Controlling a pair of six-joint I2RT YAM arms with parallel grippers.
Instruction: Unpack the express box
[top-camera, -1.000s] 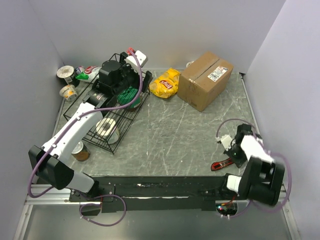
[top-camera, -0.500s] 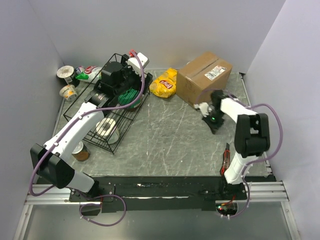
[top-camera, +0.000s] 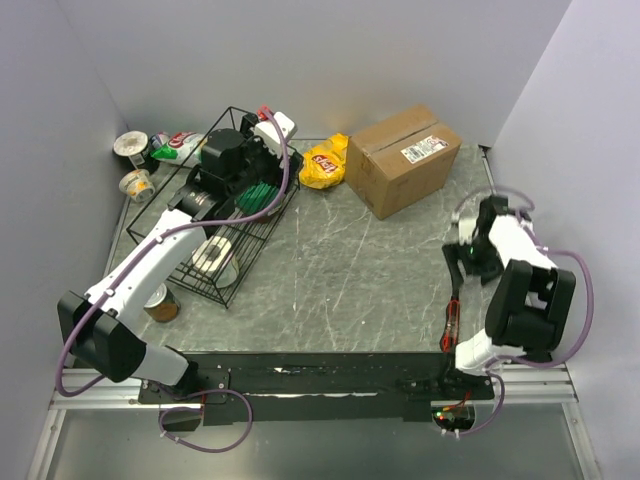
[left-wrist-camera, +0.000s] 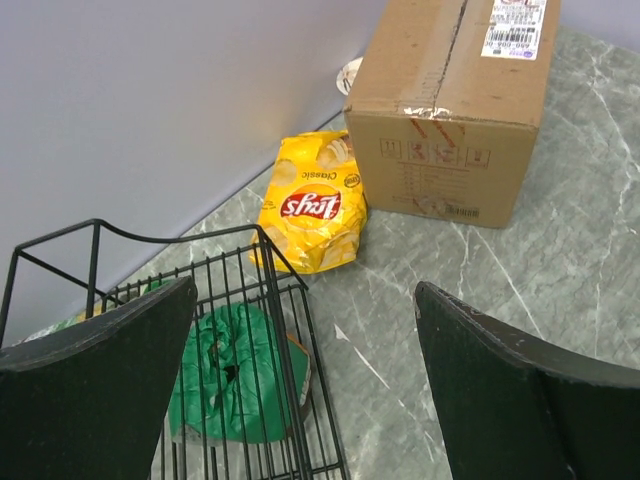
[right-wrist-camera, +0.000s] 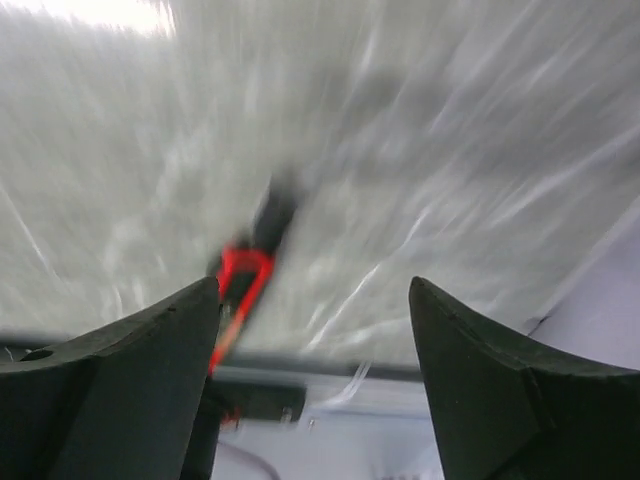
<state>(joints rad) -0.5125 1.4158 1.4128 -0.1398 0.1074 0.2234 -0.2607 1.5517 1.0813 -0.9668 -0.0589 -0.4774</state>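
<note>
The express box (top-camera: 403, 160), a brown taped carton with a white label, stands shut at the far middle of the table; the left wrist view also has the box (left-wrist-camera: 450, 110). My left gripper (top-camera: 268, 160) hangs open over the black wire basket (top-camera: 200, 280), well left of the box, with nothing between the jaws (left-wrist-camera: 305, 290). My right gripper (top-camera: 464, 268) is open at the near right, away from the box. Just in front of it a red and black cutter (top-camera: 452, 320) lies on the table, blurred in the right wrist view (right-wrist-camera: 245, 270).
A yellow chips bag (top-camera: 322, 162) lies against the box's left side. The basket holds a green bag (left-wrist-camera: 235, 370) and a white roll (top-camera: 213, 253). Cups (top-camera: 130, 145) and a snack bag (top-camera: 180, 145) stand at the far left, a can (top-camera: 160, 302) near the basket.
The right arm swung up to the box, then back to the near right, and its jaws opened. The box and chips bag shifted slightly left. The left arm barely moved.
</note>
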